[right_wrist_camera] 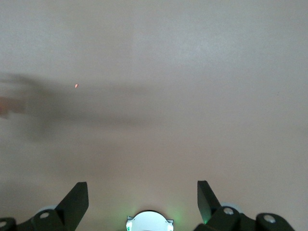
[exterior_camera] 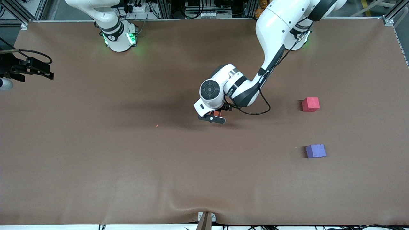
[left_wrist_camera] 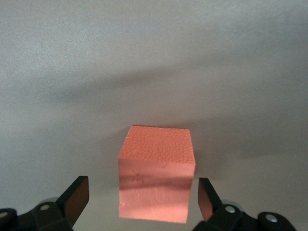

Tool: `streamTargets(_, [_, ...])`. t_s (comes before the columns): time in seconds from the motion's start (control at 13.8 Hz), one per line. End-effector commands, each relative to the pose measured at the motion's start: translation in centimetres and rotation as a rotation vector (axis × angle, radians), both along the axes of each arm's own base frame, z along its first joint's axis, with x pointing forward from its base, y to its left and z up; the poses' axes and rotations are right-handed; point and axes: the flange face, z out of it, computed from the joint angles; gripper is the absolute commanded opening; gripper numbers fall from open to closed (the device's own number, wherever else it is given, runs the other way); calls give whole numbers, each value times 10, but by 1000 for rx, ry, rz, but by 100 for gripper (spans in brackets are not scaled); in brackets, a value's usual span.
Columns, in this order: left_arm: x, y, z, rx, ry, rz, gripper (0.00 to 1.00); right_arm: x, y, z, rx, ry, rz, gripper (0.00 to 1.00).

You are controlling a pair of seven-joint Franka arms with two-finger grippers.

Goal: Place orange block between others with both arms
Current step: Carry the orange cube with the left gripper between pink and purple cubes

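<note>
The orange block (exterior_camera: 217,113) sits on the brown table (exterior_camera: 127,159) near its middle, mostly hidden under the left arm's hand in the front view. My left gripper (exterior_camera: 216,116) is above it. In the left wrist view the orange block (left_wrist_camera: 156,168) appears between the open fingers (left_wrist_camera: 77,195), with a gap on each side. The others, a pinkish-red cube (exterior_camera: 310,104) and a purple-blue cube (exterior_camera: 315,151), lie toward the left arm's end, the purple-blue one nearer the front camera. My right gripper (exterior_camera: 38,68) waits at the right arm's end, open (right_wrist_camera: 143,195) over bare table.
A tiny orange crumb (exterior_camera: 157,125) lies on the table toward the right arm's end from the orange block. A metal bracket (exterior_camera: 206,218) sits at the table's front edge. The right arm's green-lit base (right_wrist_camera: 149,222) shows in the right wrist view.
</note>
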Motion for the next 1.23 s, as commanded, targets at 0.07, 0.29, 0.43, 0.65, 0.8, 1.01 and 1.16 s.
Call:
streamTargets(0.07, [-7,1,-12,17,-28,10,100,-6,-3,8,20,-13,-20,100])
streamTargets(0.29, [-17,-7,-22,29,-21,10,94,-6,-5,8,15,-9,-21,100])
streamTargets(0.43, [-11,-1,-22,29,-22,26,37,-7,-5,9,12,-9,-22,100])
streamTargets(0.65, [17,28,-13,40,-26,99,0,-7,-7,9,9,-12,-24,100])
streamTargets(0.8, [46,68,10,67,-6,149,0,-7,-7,11,9,-16,-24,100])
streamTargets(1.01, [74,114,51,93,-2,223,0,-7,-6,11,6,-12,-21,100])
streamTargets(1.16, [96,155,68,103,2,289,0,-8,-8,12,8,-11,-25,100])
